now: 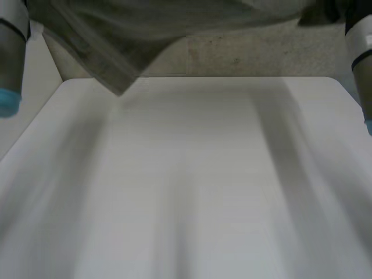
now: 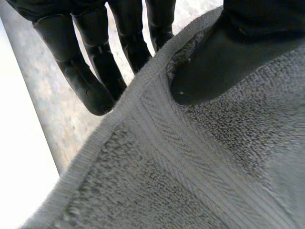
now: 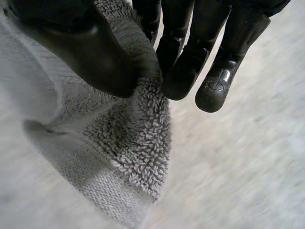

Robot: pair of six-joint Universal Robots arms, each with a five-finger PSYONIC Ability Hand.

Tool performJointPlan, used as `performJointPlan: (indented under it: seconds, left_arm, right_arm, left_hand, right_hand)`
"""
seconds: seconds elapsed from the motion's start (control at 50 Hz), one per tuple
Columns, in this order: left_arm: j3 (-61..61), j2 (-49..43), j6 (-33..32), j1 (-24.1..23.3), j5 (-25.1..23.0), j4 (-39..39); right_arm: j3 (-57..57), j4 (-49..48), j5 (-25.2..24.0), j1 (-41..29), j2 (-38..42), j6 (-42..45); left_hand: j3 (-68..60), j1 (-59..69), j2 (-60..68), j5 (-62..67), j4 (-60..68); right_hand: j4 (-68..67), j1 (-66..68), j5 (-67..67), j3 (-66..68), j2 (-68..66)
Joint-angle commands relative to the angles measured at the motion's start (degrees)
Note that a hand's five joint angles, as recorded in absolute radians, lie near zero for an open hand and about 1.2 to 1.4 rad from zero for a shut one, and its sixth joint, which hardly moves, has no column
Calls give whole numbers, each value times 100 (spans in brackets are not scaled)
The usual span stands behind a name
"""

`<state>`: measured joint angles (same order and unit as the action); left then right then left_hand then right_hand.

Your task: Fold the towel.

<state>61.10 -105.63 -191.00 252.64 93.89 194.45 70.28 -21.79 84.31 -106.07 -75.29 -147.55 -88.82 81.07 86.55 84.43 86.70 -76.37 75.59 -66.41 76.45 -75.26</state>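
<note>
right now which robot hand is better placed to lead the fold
Likely the right: the right robot hand pinches the towel near a corner, so it can carry that across. The left robot hand clamps it along a hemmed edge.

White table [image 1: 192,192], rounded far corners; speckled beige wall [image 1: 244,55] beyond its far edge, past fingertips of the left hand [image 2: 90,67].

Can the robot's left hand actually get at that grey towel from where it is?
Probably yes: it looks there already. The left robot hand has its thumb pressed on the towel near its edge, fingers behind it, and nothing lies between.
</note>
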Motion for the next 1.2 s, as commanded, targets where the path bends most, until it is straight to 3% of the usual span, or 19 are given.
performJointPlan:
  seconds: [0.02, 0.16, 0.2, 0.36, 0.48, 0.5, 0.52, 0.56, 0.68, 0.72, 0.82, 1.02, 1.2]
  left_arm:
    - [1462, -10, -87, 48, -160, 66]
    - [2802, -160, -271, 215, -670, 409]
    - [3362, -396, -595, 224, -810, 680]
    - [4365, -599, -1606, 320, -881, 849]
    - [4674, -520, -1730, 426, -890, 857]
    - [4674, -520, -1730, 426, -890, 857]
    - [4665, -520, -1730, 435, -881, 857]
    - [4657, -511, -1730, 435, -890, 857]
    - [4516, -520, -1722, 383, -881, 857]
    - [4446, -520, -1704, 356, -872, 857]
    - [4208, -529, -1660, 312, -855, 849]
    - [3252, -809, -1423, 119, -811, 822]
    - [2644, -1364, -1256, -40, -784, 796]
  right_arm:
    - [205, 1421, -81, 34, 523, 24]
    - [697, 1888, -310, 43, 1111, 33]
    - [794, 1898, -363, 43, 1298, 24]
    - [1076, 1994, -442, 34, 1869, 7]
    - [1093, 2319, -573, 235, 1746, 7]
    - [1050, 2389, -626, 288, 1720, -2]
    - [1049, 2390, -627, 289, 1719, -2]
    - [962, 2416, -688, 341, 1719, -2]
    - [575, 2425, -565, 438, 1904, -2]
    - [365, 2434, -303, 596, 2202, -72]
    - [294, 2416, -82, 623, 2151, -204]
    - [162, 2258, -266, 658, 1658, -635]
    - [-31, 2118, -223, 623, 2457, -635]
  left_hand:
    - [882, -107, -655, -1443, -670]
    - [882, -107, -655, -1443, -670]
    - [882, -107, -655, -1443, -670]
    - [882, -107, -655, -1443, -670]
    - [882, -107, -655, -1443, -670]
    - [882, -107, -655, -1443, -670]
    - [882, -107, -655, -1443, -670]
    - [882, -107, -655, -1443, -670]
    - [882, -107, -655, -1443, -670]
    - [882, -107, -655, -1443, -670]
    - [882, -107, -655, -1443, -670]
    - [882, -107, -655, -1443, -670]
    - [882, -107, -655, -1443, -670]
  right_hand:
    - [-363, 441, -359, 355, -474]
    - [-363, 441, -359, 355, -474]
    - [-363, 441, -359, 355, -474]
    - [-363, 441, -359, 355, -474]
    - [-336, 413, -332, 328, -447]
    - [713, -636, 717, -722, 603]
    - [724, -647, 728, -732, 613]
    - [2618, -2541, 2622, -2626, 2507]
    - [4408, -4331, 4412, -4416, 4297]
    - [5128, -5051, 5132, -5137, 5018]
    - [5283, -5205, 5286, -5291, 5172]
    - [5131, -5054, 5135, -5139, 5020]
    - [5114, -5037, 5118, -5123, 5004]
